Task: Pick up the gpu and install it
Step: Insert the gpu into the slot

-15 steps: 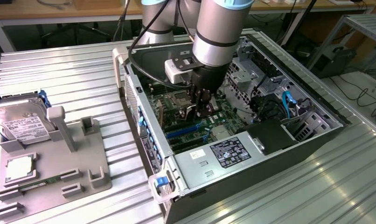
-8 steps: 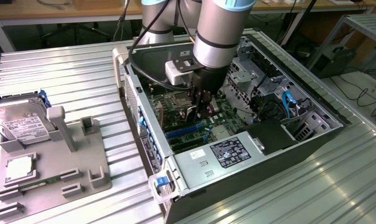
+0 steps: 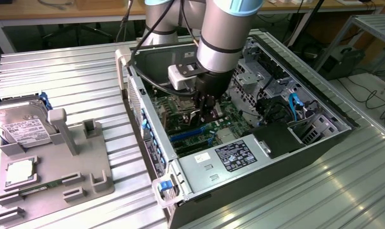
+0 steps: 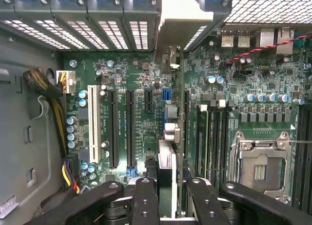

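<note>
- Gpu (image 4: 171,137) stands on edge between the fingers (image 4: 146,200) of the hand (image 4: 170,198), seen edge-on in the wrist view as a thin green board with a pale metal bracket at its far end.
- In the wrist view the card runs over the motherboard (image 4: 234,122), in line with the black expansion slots (image 4: 130,130); whether it is seated in one cannot be told.
- Hand (image 3: 205,114) is narrowed on the gpu, reaching down inside the open computer case (image 3: 307,143) in the exterior view, with the grey arm (image 3: 224,33) above it.
- White slot (image 4: 92,122) lies beside the black ones, and the empty processor socket (image 4: 261,161) sits on the other side of the card.
- Power supply (image 3: 224,160) with its black label fills the near end of the case.
- On the worktop (image 3: 71,71) at the exterior view's left, a grey fixture tray (image 3: 84,162) carries a hard drive (image 3: 20,121) at its far end.
</note>
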Controlling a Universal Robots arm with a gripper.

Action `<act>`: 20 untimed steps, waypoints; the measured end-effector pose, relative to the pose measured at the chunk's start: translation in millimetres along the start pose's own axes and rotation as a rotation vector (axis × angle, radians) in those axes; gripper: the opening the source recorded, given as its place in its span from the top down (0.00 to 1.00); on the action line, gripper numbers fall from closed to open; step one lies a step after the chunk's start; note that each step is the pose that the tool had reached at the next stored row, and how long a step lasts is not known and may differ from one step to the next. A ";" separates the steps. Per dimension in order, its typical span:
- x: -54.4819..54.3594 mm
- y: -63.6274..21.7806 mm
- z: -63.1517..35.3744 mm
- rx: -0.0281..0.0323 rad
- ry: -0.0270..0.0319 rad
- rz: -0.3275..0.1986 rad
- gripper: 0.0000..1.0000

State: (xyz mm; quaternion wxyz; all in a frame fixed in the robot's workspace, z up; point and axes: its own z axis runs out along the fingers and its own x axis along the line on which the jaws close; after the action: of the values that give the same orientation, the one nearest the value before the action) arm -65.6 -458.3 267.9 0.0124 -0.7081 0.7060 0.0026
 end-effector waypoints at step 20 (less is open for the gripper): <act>3.0 9.7 8.2 -0.0008 0.0001 0.000 0.73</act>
State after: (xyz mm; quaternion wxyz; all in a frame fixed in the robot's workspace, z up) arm -75.2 -461.1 259.5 0.0121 -0.7081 0.7060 0.0028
